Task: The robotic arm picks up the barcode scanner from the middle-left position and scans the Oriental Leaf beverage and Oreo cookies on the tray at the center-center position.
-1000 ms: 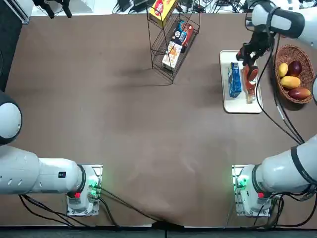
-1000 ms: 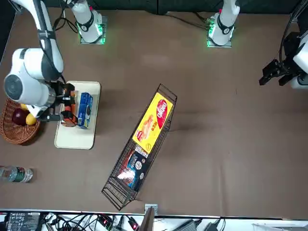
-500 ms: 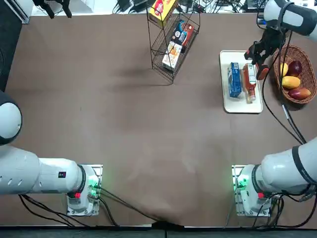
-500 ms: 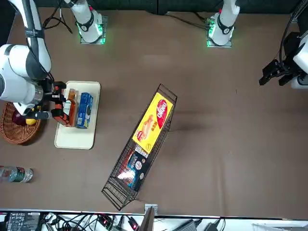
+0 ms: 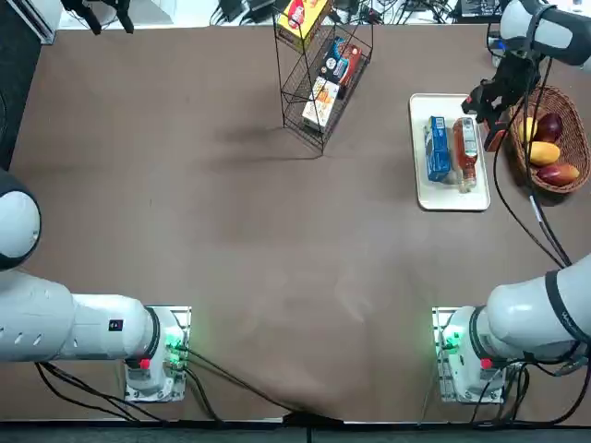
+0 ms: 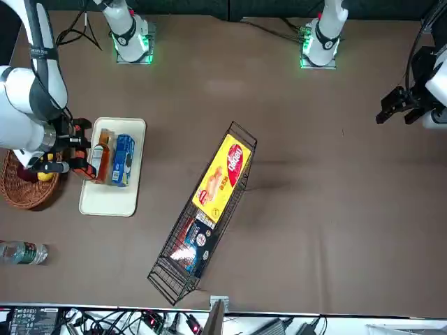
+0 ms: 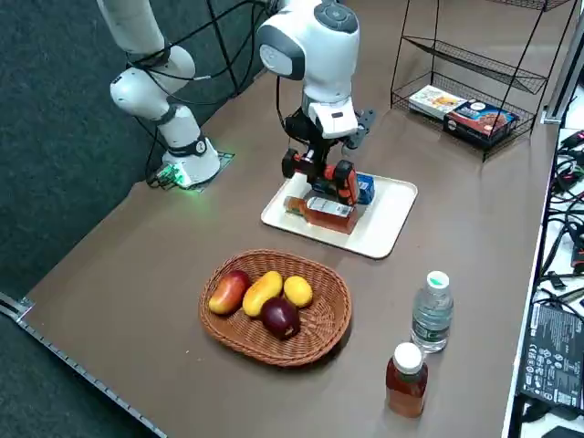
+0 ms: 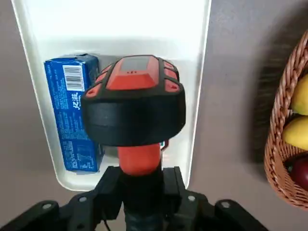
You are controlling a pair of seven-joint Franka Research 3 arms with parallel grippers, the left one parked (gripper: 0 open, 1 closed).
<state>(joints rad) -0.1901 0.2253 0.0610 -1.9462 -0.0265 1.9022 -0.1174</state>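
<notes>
Brown matting covers the whole bench (image 5: 240, 240), which leaves dark and coloured things easy to pick out. Nearest the right arm's base nothing lies in its reach; the work sits farther out. The tray (image 5: 420, 189) lies toward the far right of the bench, long side running away from the robot, so both goods lie flat with their labels up. On it the Oreo cookies (image 5: 437, 148) and the Oriental Leaf beverage (image 5: 464, 152) lie side by side, touching or nearly so; the wrist view shows the pack's barcode (image 8: 73, 78) facing up, which suits a reader aimed from above.

Over the tray's outer edge, between bottle and wicker fruit basket (image 5: 572, 125), hangs the robotic arm (image 5: 540, 23). Its claw (image 8: 141, 185) is clamped on the red-orange handle of the barcode scanner (image 8: 134, 106), head pointing down at the tray. Held so, the scanner's head hides most of the bottle from the wrist camera.

Beyond, a tilted wire rack (image 5: 323, 74) holds snack boxes, well apart.
</notes>
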